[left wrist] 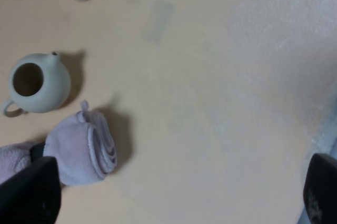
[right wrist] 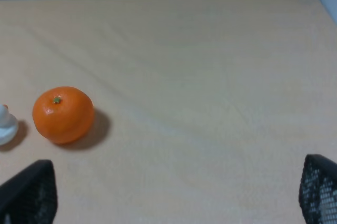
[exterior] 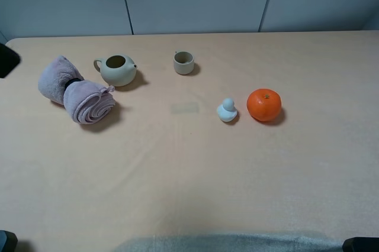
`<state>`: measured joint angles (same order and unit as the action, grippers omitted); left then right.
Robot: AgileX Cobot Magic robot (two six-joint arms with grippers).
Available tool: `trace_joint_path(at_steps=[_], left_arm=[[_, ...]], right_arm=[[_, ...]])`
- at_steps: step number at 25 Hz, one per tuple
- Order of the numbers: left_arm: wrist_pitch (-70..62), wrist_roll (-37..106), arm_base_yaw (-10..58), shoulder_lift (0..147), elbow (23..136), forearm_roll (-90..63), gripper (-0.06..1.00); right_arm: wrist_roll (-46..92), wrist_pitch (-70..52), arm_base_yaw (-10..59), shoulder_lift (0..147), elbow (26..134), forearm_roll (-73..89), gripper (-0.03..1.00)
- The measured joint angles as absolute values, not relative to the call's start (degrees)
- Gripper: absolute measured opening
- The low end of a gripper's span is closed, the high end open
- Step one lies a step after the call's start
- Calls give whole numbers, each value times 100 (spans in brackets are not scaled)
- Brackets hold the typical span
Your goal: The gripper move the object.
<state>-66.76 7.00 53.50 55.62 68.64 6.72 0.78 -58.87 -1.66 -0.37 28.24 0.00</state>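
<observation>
Orange fruit sits on table just beside pale-blue duck. Left end effector and right end effector both spread wide, empty.

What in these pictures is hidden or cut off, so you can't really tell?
- Pale-blue duck figure: right wrist view, cut by the picture edge.
- Pink rolled towel: left wrist view, partly behind a dark tool finger.
- Beige lidless teapot: high view, inside too dark and small.
</observation>
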Motion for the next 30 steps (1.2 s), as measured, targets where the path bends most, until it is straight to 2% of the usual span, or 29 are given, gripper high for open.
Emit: trace_joint_path(at_steps=[12,17,25,30], left_arm=[[-6676,700,5205,3523,5930,853,91],[-6676,700,4340,2798,5519,918,91],[-6661,700,2478,1691,4676,930,91],[-6307,700,1575,1110,3946,791,91]], right_arm=[[78,-5887,-166,-37,2824,0,69],[78,-5887,-166,-37,2824,0,69],[78,-5887,-166,-37,2824,0,69],[78,-5887,-166,-37,2824,0,69]])
